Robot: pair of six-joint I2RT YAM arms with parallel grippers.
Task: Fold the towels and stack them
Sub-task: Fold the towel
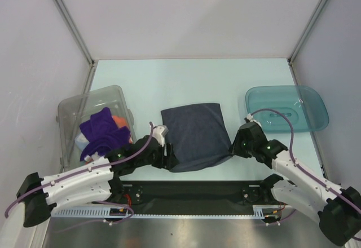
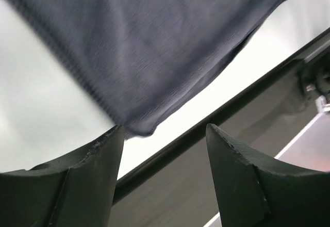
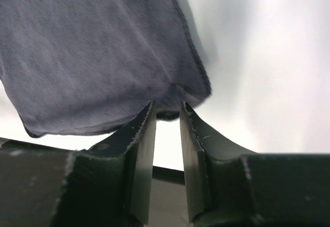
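From above, the dark towel lies spread on the table between the two arms, with its near corners tapering towards them. The left gripper sits at the near-left corner and the right gripper at the near-right. A purple towel and an orange towel are heaped in the clear bin on the left. A teal tray stands well apart on the right.

At the left wrist, the left gripper stands wide apart. The dark towel's corner hangs just beyond its fingers, unpinched.

At the right wrist, the right gripper shows a narrow gap. The dark towel's corner is right at its tips, and I see no cloth clamped.

To my eye this is the folding step on the first towel, with the grip let go. The next move calls for both arms to back clear without dragging the corners, then to take fresh hold for another fold.
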